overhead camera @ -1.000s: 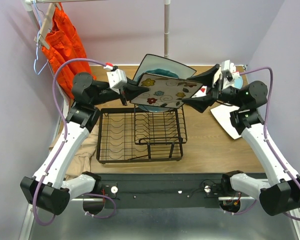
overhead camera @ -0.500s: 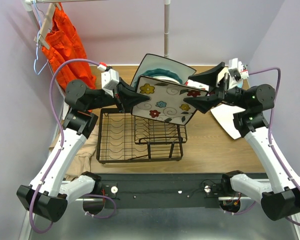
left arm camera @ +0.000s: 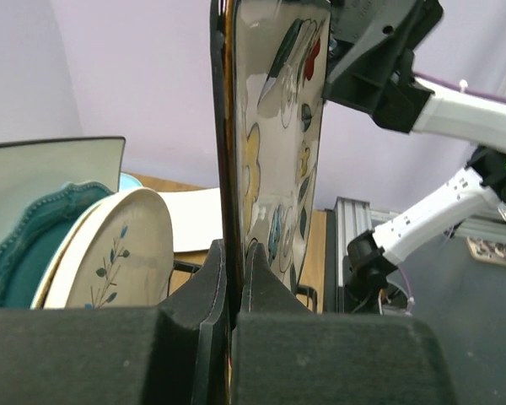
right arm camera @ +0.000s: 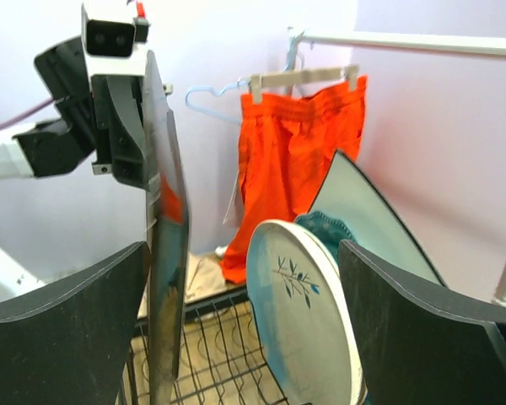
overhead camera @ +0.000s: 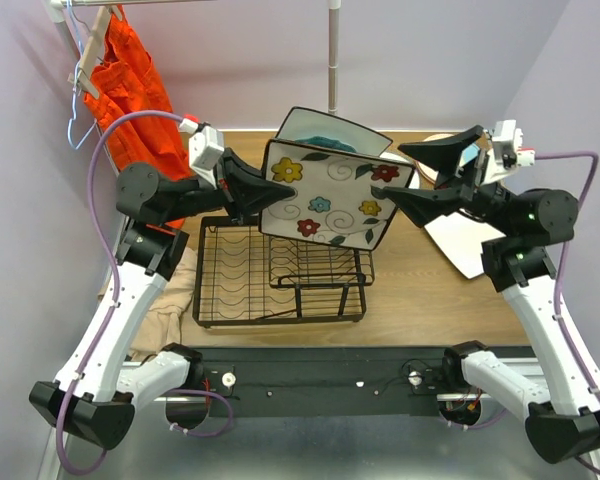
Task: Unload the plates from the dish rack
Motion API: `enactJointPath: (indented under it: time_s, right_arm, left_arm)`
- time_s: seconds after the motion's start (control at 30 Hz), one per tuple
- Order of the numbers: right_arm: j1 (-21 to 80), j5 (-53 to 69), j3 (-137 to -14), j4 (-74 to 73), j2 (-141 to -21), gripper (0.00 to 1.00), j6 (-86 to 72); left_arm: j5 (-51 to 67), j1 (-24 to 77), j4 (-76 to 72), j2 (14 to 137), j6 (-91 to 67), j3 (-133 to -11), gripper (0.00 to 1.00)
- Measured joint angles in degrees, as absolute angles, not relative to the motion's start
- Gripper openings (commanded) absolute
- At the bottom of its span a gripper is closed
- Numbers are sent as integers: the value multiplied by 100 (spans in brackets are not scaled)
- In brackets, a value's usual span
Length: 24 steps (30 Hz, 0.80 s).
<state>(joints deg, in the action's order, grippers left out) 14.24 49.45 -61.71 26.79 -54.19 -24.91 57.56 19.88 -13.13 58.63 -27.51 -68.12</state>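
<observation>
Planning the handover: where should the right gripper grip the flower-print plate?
Grip the flower-print plate by its right rim, from the right, the right gripper open across the thin edge. The left gripper pinches the opposite rim, leaving this side free.

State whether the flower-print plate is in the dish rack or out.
Out: the left gripper holds the plate on edge above the rack.

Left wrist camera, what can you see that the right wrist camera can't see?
Only the left wrist view shows the painted flowers on the flower plate, the left gripper pinching that plate's edge, and the right arm. Only the right wrist view shows the orange shorts on a hanger. Both views show the flower plate, the cream leaf plate and the teal plate behind it.
</observation>
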Motion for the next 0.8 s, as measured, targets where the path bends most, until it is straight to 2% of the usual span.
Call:
enactJointPath:
  time_s: [0.4, 0.8]
  right_arm:
    - [1424, 3948, -6171, 1986, -4685, 100, -2456]
    - [1424, 3409, -6375, 1796, -4580, 100, -2591]
  left_arm:
    - [5131, 1573, -1372, 5612, -3785, -7236, 0]
    - [4364, 956, -1310, 5520, -4648, -7540, 0]
